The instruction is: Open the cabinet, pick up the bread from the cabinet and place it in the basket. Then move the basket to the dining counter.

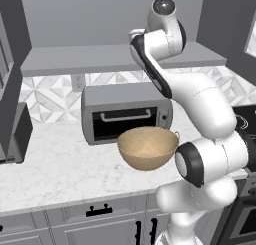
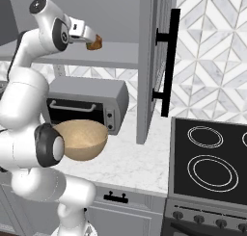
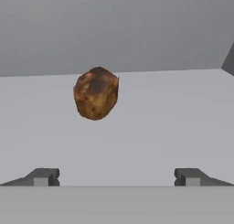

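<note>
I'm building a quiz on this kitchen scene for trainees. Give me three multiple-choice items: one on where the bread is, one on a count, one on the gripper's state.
1. Where is the bread?
A. on the cabinet shelf
B. in the basket
C. on the stove

2. How many round burner rings show on the black cooktop in the right base view?
A. none
B. at least two
C. exactly one

3. How does the gripper stand?
A. shut on the bread
B. open, bread ahead of its tips
C. shut on the basket

Answers: 1 A, it sits on the grey shelf; 2 B, two full rings show; 3 B, the fingertips stand wide apart short of the bread.
</note>
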Robot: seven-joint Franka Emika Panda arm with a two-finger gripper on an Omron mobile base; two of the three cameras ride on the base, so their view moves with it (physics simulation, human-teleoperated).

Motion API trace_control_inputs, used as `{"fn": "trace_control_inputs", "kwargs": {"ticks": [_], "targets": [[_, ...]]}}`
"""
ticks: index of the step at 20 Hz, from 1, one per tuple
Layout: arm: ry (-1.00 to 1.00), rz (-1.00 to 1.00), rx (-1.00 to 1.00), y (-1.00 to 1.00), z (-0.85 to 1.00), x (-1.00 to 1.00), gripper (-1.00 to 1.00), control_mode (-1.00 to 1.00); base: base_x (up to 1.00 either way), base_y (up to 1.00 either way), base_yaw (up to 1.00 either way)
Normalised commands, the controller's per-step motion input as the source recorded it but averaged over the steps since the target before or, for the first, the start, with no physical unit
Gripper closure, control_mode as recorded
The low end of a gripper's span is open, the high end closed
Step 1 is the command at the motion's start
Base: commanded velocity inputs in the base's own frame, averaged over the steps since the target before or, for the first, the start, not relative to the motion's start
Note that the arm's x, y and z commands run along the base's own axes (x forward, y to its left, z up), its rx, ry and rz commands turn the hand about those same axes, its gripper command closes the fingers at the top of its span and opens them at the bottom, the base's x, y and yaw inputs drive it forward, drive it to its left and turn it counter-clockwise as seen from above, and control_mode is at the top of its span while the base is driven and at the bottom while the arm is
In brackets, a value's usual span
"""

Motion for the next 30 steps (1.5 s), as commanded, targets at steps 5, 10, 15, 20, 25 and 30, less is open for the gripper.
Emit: {"fn": "trace_control_inputs", "kwargs": {"ticks": [5, 10, 15, 20, 25, 30], "targets": [[0.0, 0.0, 0.0, 0.01, 0.0, 0.48, -1.0, -1.0, 0.0, 0.0, 0.0], [0.0, 0.0, 0.0, 0.15, 0.0, 0.49, -1.0, -1.0, 0.0, 0.0, 0.0], [0.0, 0.0, 0.0, 0.22, 0.0, 0.38, -1.0, -1.0, 0.0, 0.0, 0.0], [0.0, -0.01, 0.0, 0.01, 0.0, 0.34, -1.0, -1.0, 0.0, 0.0, 0.0], [0.0, 0.0, 0.0, -0.02, 0.0, 0.24, -1.0, -1.0, 0.0, 0.0, 0.0], [0.01, -0.01, 0.0, 0.0, -0.11, 0.18, -1.0, -1.0, 0.0, 0.0, 0.0]]}}
